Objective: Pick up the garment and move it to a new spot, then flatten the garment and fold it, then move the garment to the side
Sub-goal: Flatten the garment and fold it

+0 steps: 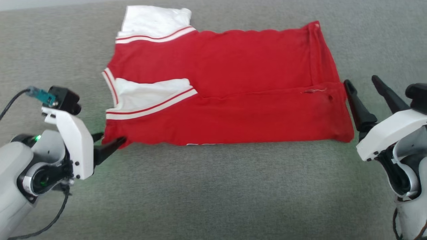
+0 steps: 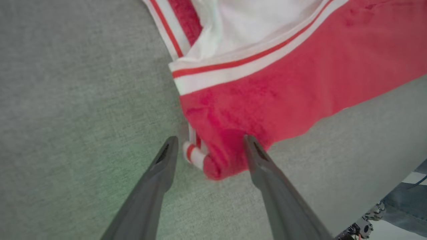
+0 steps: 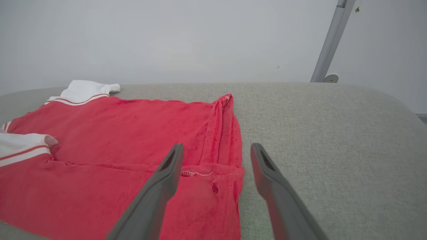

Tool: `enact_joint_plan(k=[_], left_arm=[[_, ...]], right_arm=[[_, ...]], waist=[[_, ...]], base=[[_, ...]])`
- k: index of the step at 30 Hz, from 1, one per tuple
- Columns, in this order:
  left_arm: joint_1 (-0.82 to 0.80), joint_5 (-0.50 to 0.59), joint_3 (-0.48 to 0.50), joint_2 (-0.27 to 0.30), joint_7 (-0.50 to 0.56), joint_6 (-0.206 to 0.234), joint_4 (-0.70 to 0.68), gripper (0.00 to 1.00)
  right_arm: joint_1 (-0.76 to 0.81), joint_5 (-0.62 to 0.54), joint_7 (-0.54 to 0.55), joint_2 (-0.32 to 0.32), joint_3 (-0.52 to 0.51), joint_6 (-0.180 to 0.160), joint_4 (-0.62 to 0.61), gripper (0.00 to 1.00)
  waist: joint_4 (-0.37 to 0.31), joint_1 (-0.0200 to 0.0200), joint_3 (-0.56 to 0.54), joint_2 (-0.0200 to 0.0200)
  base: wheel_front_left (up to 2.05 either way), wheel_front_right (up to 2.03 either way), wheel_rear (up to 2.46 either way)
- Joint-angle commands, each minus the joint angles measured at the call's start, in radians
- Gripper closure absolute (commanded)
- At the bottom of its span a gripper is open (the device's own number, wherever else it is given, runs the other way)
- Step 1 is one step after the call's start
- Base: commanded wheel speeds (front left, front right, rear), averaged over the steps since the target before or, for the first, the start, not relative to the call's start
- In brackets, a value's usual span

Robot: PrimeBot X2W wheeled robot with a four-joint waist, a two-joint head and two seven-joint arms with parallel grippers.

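Observation:
The garment (image 1: 233, 83) is a red shirt with white sleeves and striped trim. It lies flat on the grey padded surface with its near long edge folded up over the middle. My left gripper (image 1: 111, 137) is open at the garment's near left corner. In the left wrist view that rolled corner (image 2: 213, 163) sits between the spread fingers of the left gripper (image 2: 210, 139), which do not clamp it. My right gripper (image 1: 361, 81) stands open just off the garment's right edge. In the right wrist view the right gripper (image 3: 217, 146) straddles the hem of the garment (image 3: 133, 133).
Grey padded surface (image 1: 213, 193) stretches wide in front of the garment and to both sides. Beyond its far edge stand a pale wall and a slanted grey pole (image 3: 330, 40). The surface's edge and some blue cloth (image 2: 405, 206) show at the lower right of the left wrist view.

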Motion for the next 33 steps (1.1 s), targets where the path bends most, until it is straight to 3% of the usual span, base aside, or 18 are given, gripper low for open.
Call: enact_joint_plan(k=[1, 5, 6, 7, 8, 9, 17, 24, 28, 30, 31, 33], left_arm=[[0.011, -0.017, -0.002, -0.001, 0.015, 0.004, 0.021, 0.0], [0.034, -0.075, -0.005, -0.026, 0.059, -0.015, 0.08, 0.0], [0.038, -0.093, -0.007, -0.034, 0.072, -0.022, 0.09, 0.09], [0.04, -0.108, -0.006, -0.041, 0.079, -0.033, 0.097, 0.31], [0.041, -0.117, -0.001, -0.047, 0.081, -0.04, 0.103, 0.6], [0.04, -0.125, 0.004, -0.053, 0.078, -0.049, 0.109, 1.0], [0.016, -0.12, 0.013, -0.071, 0.054, -0.079, 0.119, 1.0], [-0.001, -0.08, 0.001, -0.117, 0.015, -0.097, 0.118, 1.0], [-0.007, -0.067, -0.009, -0.145, -0.006, -0.102, 0.142, 1.0], [-0.005, -0.06, -0.013, -0.161, -0.017, -0.106, 0.159, 1.0], [-0.002, -0.058, -0.014, -0.166, -0.024, -0.109, 0.167, 1.0], [0.009, -0.064, -0.013, -0.176, -0.038, -0.113, 0.177, 1.0]], right_arm=[[0.005, -0.001, 0.004, 0.006, 0.003, -0.001, -0.005, 0.0], [0.0, -0.004, 0.01, 0.011, 0.005, -0.001, -0.006, 0.0], [-0.001, -0.005, 0.012, 0.011, 0.003, -0.001, -0.005, 0.0], [-0.001, -0.006, 0.015, 0.01, 0.003, -0.001, -0.005, 0.0], [-0.001, -0.006, 0.017, 0.009, 0.005, -0.001, -0.005, 0.0], [-0.001, -0.008, 0.025, 0.004, 0.01, -0.001, -0.006, 0.0], [0.004, 0.008, 0.184, -0.088, 0.087, -0.001, -0.005, 0.0], [-0.023, 0.087, 0.492, -0.194, 0.151, -0.001, 0.014, 0.0], [-0.027, 0.094, 0.583, -0.218, 0.181, -0.001, 0.029, 0.0], [-0.017, 0.101, 0.606, -0.222, 0.2, 0.0, 0.029, 0.56], [-0.007, 0.111, 0.613, -0.217, 0.202, 0.0, 0.029, 0.66], [0.006, 0.119, 0.613, -0.219, 0.202, 0.0, 0.024, 1.0]], waist=[[-0.022, 0.0, 0.019, 0.0], [-0.038, 0.0, 0.034, 0.0], [-0.04, 0.0, 0.036, 0.0], [-0.041, 0.0, 0.038, 0.0], [-0.041, 0.0, 0.04, 0.0], [-0.041, 0.0, 0.042, 0.0], [-0.018, 0.0, 0.05, 0.0], [0.025, 0.0, 0.073, 0.0], [0.048, 0.0, 0.082, 0.0], [0.059, 0.0, 0.075, 0.0], [0.062, 0.0, 0.07, 0.0], [0.067, 0.0, 0.057, 0.0]], base=[[0.0, 0.0, 0.0], [0.0, 0.0, 0.0], [0.0, 0.0, 0.0], [0.0, 0.0, 0.0], [0.0, 0.0, 0.0], [0.0, 0.0, 0.0], [0.0, 0.0, 0.0], [0.0, 0.0, 0.0], [0.0, 0.0, 0.0], [0.0, 0.0, 0.0], [0.0, 0.0, 0.0], [0.0, 0.0, 0.0]])
